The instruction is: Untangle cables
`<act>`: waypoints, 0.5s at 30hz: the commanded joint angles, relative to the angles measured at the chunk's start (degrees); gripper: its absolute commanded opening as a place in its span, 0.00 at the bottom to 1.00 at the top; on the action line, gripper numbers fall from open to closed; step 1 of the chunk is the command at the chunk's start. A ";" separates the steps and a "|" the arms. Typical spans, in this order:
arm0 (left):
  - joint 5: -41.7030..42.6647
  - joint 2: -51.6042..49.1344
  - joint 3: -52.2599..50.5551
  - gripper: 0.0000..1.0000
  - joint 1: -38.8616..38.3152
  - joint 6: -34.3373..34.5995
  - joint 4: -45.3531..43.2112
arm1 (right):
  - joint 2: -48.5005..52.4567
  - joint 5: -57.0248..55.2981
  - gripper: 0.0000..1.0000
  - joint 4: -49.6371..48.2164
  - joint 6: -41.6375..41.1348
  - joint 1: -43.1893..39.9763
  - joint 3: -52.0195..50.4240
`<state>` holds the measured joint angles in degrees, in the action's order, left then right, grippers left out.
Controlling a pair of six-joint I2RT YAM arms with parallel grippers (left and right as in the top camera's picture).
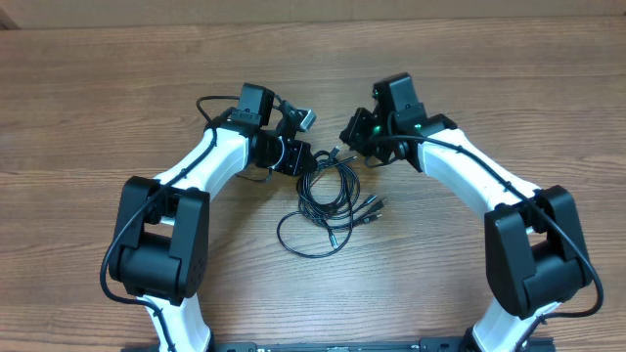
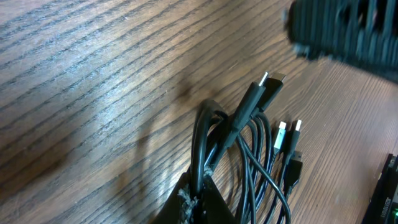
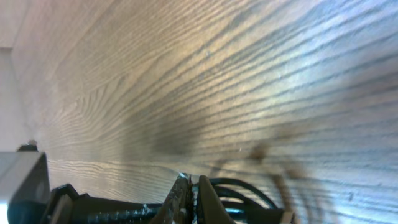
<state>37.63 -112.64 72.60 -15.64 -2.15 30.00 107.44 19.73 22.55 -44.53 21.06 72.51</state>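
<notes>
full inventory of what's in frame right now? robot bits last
thin black flexible cables with small plug ends: several, exact count unclear; black; tangled in one bunch at the table's centre, between the arms
plug ends: at least four; black, some silver-grey tipped; sticking out of the bunch
brown wood-grain table: one; brown; under everything
left arm: one; white and black; left of the bunch
right arm: one; white and black; right of the bunch
left gripper: one; black; upper left of the bunch, jaws shut on cable strands
right gripper: one; black; upper right of the bunch, jaws shut, a pinched cable cannot be confirmed
</notes>
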 commanded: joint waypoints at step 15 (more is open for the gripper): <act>4.44 -0.70 1.31 0.04 -0.02 -1.75 -0.63 | 0.07 -5.29 0.04 4.13 1.29 3.37 0.20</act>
<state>40.12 -112.64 72.60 -15.64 -2.15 29.56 107.44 15.88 26.57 -43.68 24.14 72.53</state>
